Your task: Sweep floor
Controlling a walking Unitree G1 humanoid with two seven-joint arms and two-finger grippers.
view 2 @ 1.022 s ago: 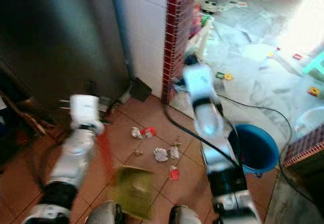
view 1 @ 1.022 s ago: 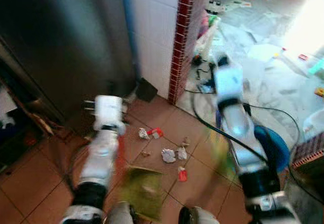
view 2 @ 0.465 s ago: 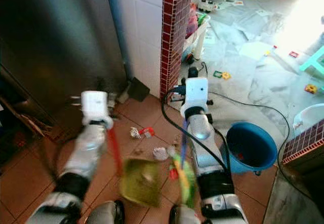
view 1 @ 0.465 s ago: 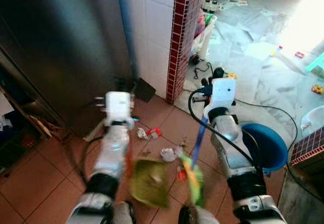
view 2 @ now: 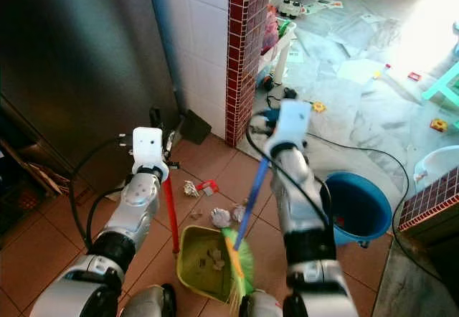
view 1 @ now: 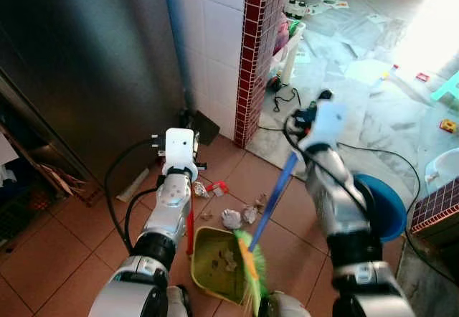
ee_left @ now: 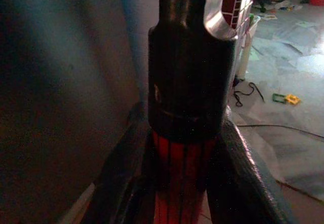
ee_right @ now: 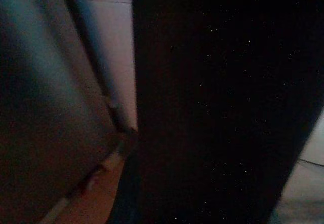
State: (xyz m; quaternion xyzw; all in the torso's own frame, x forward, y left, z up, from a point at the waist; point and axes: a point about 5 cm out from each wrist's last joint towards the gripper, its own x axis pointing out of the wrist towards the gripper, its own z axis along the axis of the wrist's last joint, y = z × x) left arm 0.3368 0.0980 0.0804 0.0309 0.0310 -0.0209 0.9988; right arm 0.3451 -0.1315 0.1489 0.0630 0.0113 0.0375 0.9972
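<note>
The broom (view 2: pixel 244 209) is held by the right gripper (view 2: pixel 267 161), its bristles at the dustpan (view 2: pixel 204 263) mouth. The pan's red handle (ee_left: pixel 183 183) is clamped by the left gripper (ee_left: pixel 177 148). Short strokes are advised — paper scraps (view 2: pixel 219 218) lie just beyond the dustpan, near the brick pillar (view 2: pixel 242 51).

No text, label, brand, number or sign can be read in any of these views. The papers (view 1: pixel 337 3) scattered on the pale floor at the upper right of the head views carry coloured patches, but they are too small and too washed out by the light for any letters to be made out. The wrist views are too dark to show any marking.
</note>
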